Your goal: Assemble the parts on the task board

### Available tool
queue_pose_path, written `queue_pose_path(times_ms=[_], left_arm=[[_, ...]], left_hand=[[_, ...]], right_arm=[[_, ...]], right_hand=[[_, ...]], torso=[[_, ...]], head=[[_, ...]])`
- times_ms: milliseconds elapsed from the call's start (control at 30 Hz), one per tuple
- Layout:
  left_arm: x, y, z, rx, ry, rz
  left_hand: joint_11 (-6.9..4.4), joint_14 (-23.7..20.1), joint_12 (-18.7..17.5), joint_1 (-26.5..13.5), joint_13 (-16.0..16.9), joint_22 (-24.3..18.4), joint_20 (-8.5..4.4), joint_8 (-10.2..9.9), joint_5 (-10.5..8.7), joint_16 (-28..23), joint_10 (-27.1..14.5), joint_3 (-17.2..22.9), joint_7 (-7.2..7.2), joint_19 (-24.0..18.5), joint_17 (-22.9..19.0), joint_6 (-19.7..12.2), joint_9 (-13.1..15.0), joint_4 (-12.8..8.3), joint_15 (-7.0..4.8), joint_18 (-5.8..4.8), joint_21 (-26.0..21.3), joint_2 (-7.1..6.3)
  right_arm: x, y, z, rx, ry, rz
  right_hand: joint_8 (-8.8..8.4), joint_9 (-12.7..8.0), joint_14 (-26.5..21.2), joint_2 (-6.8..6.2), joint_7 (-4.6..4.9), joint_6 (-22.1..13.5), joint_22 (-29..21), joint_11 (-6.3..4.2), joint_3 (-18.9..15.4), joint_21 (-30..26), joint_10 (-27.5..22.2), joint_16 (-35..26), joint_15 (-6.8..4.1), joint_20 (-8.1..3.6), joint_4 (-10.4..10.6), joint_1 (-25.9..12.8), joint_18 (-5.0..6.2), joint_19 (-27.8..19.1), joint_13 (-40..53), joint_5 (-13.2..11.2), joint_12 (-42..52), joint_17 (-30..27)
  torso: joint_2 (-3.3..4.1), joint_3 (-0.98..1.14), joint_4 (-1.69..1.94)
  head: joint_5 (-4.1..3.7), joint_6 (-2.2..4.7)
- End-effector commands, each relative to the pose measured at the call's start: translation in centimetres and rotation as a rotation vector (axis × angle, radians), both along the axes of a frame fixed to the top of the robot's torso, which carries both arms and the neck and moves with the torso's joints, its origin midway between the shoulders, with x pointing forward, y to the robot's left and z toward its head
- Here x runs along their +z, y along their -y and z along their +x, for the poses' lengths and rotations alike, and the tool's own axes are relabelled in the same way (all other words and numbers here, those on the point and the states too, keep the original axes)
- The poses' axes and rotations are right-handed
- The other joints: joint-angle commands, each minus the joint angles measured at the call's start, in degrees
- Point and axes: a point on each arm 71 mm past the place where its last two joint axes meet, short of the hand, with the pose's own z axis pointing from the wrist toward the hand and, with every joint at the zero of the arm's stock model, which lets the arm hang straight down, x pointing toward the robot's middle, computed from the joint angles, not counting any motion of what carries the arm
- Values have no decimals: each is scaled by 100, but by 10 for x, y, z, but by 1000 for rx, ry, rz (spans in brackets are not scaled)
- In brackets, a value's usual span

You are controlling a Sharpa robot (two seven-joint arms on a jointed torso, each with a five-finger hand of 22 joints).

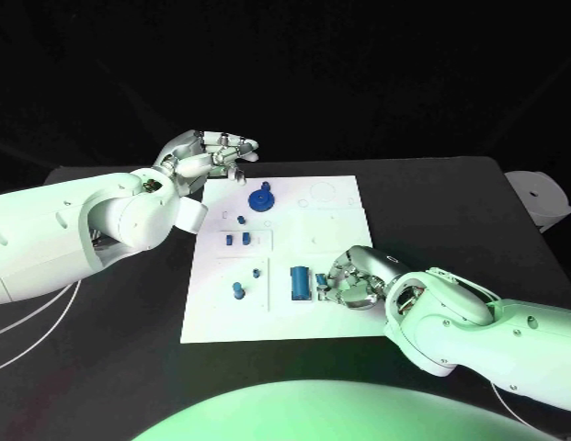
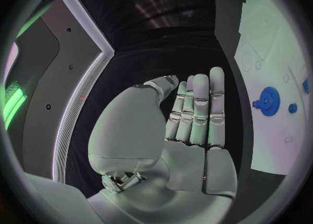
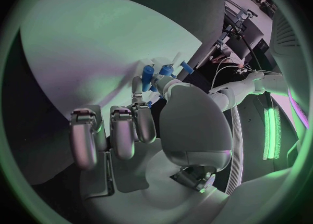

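Note:
The white task board [image 1: 332,216] lies in the middle of the black table. A blue gear [image 1: 261,197] sits near its far left, and the left wrist view shows the same gear [image 2: 268,99] on the board [image 2: 271,140]. My left hand [image 1: 213,152] hovers by the board's far left corner, fingers stretched out [image 2: 195,112] and empty. My right hand [image 1: 353,280] hangs over the near right part of the board. Its thumb and one finger [image 3: 138,86] reach to a blue block [image 1: 299,282], also seen at the fingertips [image 3: 149,73]. Whether they grip it is unclear.
Several small blue pegs [image 1: 237,290] stand on the board's left half, between the gear and the block. A pale rounded object [image 1: 540,197] sits at the table's right edge. Bare black table [image 1: 444,197] surrounds the board.

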Motion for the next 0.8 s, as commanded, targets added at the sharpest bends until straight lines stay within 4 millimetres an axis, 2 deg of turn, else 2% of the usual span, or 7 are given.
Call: queue_pose_path(times_ms=[33, 400, 533, 733, 767, 800], left_arm=[[1, 3, -1, -20, -2, -12], [1, 3, -1, -21, -4, -11], [1, 2, -1, -21, -5, -11], [1, 2, -1, -20, -5, -11], [1, 2, -1, -20, -5, -11], [1, 2, -1, -20, -5, -11]], left_hand=[[-5, -19, 27, -6, 8, -5, -15, 13, 29, 13, -38, -4, 15, 43, -5, -44, -5, 37, 24, 84, -19, 33], [-5, -19, 27, -6, 8, -5, -15, 13, 29, 13, -38, -4, 15, 43, -5, -44, -5, 37, 24, 84, -19, 33], [-5, -19, 27, -6, 8, -5, -15, 13, 29, 13, -38, -4, 15, 43, -5, -44, -5, 37, 24, 84, -19, 33], [-4, -21, 31, -9, 9, -9, -14, 14, 29, 13, -43, -6, 17, 45, -6, -48, -5, 42, 25, 83, -24, 32], [-4, -21, 31, -9, 9, -9, -14, 14, 29, 13, -43, -6, 17, 45, -6, -48, -5, 42, 25, 83, -24, 32], [-4, -21, 31, -9, 9, -9, -14, 14, 29, 13, -43, -6, 17, 45, -6, -48, -5, 42, 25, 83, -24, 32]], right_arm=[[-3, 0, -1, 16, -11, -29], [-2, -1, -1, 19, 2, -29], [-2, -2, -1, 17, 7, -26], [-2, -1, 0, 12, 13, -25], [-2, -1, 1, 11, 15, -26], [-2, 0, 1, 10, 16, -26]], right_hand=[[40, 18, 557, -19, -3, 42, 1510, -46, -11, 25, 164, -16, -45, -27, 38, -64, -81, 599, 971, -11, 39, 1263], [114, 68, 557, -9, -27, 72, 1510, -68, -52, 25, 196, -14, -67, -49, 110, -207, -81, 599, 1009, -59, 104, 1267], [147, 93, 558, 3, -22, 49, 1510, -65, -135, 25, 193, -14, -67, -54, 143, -447, -81, 599, 1007, -274, 93, 1268], [183, 112, 557, 60, -15, 20, 1510, -56, -334, 25, 175, -16, -60, -48, 156, -933, -81, 599, 993, -782, 50, 1266], [193, 120, 556, 48, -19, 16, 1510, -56, -407, 25, 173, -18, -65, -49, 150, -1036, -81, 599, 992, -552, 46, 1262], [209, 136, 556, 6, -22, 2, 1510, -67, -531, 25, 171, -18, -70, -59, 145, -1100, -81, 599, 991, -103, 39, 1261]], torso=[[0, 3, -4], [3, -2, 6], [2, -3, 8], [2, -5, 2], [3, -4, 1], [3, -4, 1]], head=[[0, 4], [-22, 4], [-22, 8], [-22, 8], [-24, 7], [-24, 7]])
